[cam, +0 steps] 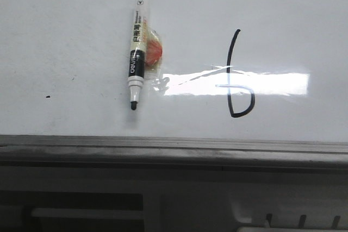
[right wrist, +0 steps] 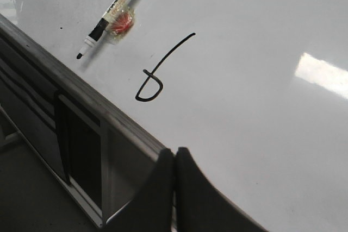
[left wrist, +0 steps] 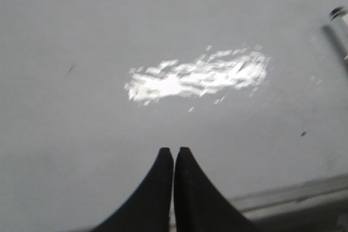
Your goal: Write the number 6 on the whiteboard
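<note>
The number 6 (cam: 237,80) is sitting on the whiteboard (cam: 65,36) just right of your one marker (cam: 137,47), showing in front and right wrist views only, while your left gripper (left wrist: 174,151) and right gripper (right wrist: 174,152) are both hovering pressed together, holding nothing.

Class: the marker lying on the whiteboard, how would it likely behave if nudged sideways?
The marker has a round barrel on the glossy whiteboard, so it could roll or slide. The orange lump taped to it probably checks rolling. It looks stiff and light.
</note>
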Tool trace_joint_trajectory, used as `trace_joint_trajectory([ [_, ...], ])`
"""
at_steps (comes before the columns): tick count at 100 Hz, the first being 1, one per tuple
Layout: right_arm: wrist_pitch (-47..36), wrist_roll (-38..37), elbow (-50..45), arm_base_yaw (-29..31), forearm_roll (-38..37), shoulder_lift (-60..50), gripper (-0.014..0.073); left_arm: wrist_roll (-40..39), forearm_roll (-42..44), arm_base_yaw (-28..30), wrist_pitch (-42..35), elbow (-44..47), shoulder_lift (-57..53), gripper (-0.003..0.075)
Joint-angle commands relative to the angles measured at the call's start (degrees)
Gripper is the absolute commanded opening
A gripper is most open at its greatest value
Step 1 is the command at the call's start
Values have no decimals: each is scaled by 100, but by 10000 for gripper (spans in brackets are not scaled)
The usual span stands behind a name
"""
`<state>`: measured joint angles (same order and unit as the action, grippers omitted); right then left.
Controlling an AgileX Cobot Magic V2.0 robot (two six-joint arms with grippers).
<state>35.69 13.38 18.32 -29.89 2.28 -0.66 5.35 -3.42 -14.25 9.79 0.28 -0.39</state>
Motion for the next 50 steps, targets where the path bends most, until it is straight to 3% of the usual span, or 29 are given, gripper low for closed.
trace_joint_trajectory([
  [1,-423,-17,133,17,-37,115,-64,-162,56,289,215,248,-141,-19],
  [7,-423,-17,133,17,-37,115,-64,-162,-13,442,620,248,-167,-19],
  [50,-423,-17,133,17,-37,115,-64,-162,-74,891,586,248,-167,-19],
])
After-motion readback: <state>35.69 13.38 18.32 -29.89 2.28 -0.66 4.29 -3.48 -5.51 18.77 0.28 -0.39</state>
